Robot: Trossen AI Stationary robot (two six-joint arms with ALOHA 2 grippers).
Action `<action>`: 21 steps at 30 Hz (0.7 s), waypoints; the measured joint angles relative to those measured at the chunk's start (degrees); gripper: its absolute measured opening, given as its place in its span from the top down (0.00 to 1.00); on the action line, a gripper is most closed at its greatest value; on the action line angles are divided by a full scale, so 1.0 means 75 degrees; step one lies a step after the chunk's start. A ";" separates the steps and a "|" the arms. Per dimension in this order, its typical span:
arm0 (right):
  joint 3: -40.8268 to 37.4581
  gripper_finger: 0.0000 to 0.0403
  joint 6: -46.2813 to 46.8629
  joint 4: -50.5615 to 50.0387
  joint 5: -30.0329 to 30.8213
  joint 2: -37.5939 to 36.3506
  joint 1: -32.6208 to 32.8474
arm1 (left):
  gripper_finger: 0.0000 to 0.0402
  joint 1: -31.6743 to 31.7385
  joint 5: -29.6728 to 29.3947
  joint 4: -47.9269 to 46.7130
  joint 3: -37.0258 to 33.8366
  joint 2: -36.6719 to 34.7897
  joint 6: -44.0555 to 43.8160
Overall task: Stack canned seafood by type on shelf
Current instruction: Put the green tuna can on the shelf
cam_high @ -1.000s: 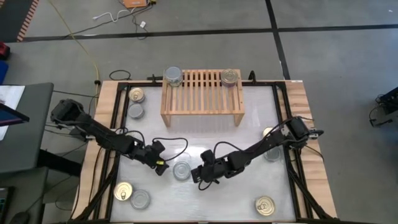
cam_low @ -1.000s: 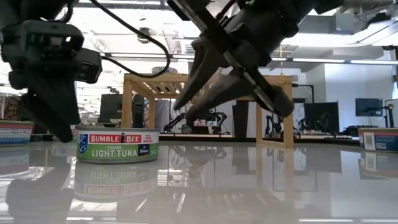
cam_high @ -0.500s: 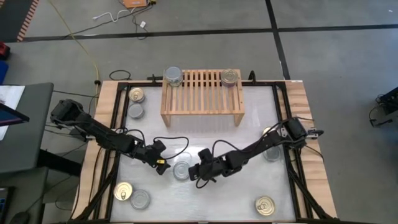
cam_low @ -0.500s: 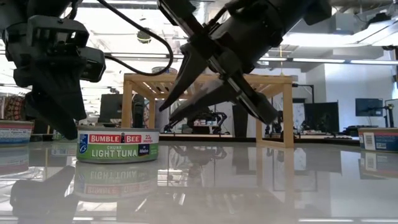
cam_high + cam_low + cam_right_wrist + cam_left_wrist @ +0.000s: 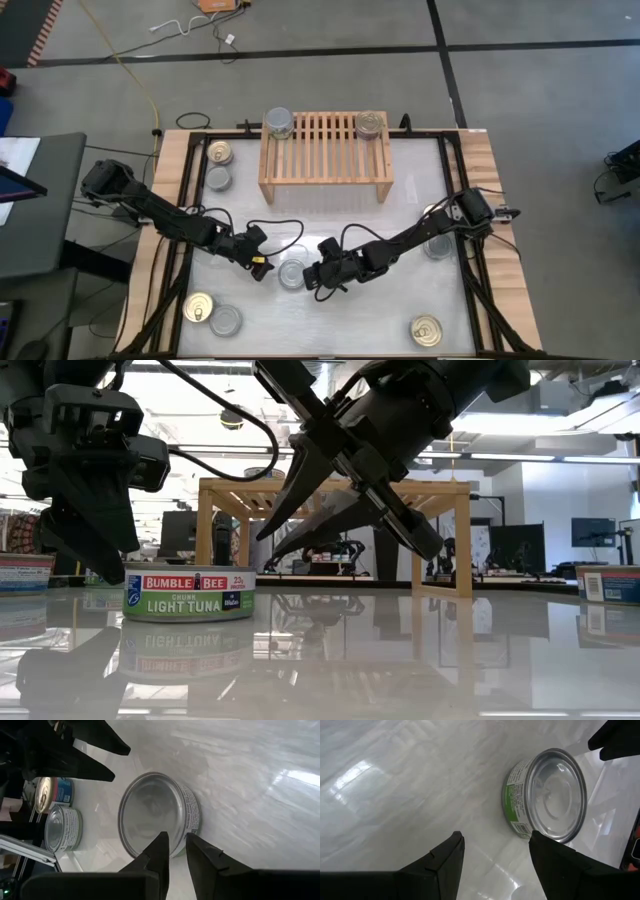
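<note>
A tuna tin [image 5: 293, 272] with a plain silver top and a green label [image 5: 190, 592] stands flat on the glossy table, near its middle, between my two grippers. My left gripper [image 5: 262, 266] is just left of it, open and empty; in its wrist view the tin [image 5: 550, 795] lies beyond the fingers. My right gripper [image 5: 311, 280] is just right of the tin, its fingers a narrow gap apart over the tin's rim [image 5: 170, 847] without visibly touching it. The light-wood shelf [image 5: 325, 150] stands at the far side with a silver tin [image 5: 279, 123] and a gold-lidded tin [image 5: 369, 124] on its slats.
Loose tins stand around the table: two at the far left [image 5: 218, 166], two at the near left [image 5: 212, 314], one at the near right [image 5: 426, 330], and two by the right arm [image 5: 437, 247]. Black frame rails run along the table's edges.
My right gripper has edged a little toward the table's left, closer to the middle tin. The tin and my left gripper have kept still.
</note>
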 joint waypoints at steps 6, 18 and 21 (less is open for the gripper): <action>0.0000 0.68 0.0000 0.0004 -0.0011 0.0000 0.0000 | 0.47 0.0000 -0.0009 0.0000 0.0000 0.0000 0.0051; 0.0000 0.65 -0.0010 -0.0032 0.0042 0.0000 -0.0143 | 0.47 0.0000 -0.0081 0.0001 0.0003 0.0000 0.0119; 0.0000 0.65 -0.0009 -0.0064 0.0061 0.0002 -0.0185 | 0.47 0.0000 -0.0119 0.0002 0.0005 0.0000 0.0122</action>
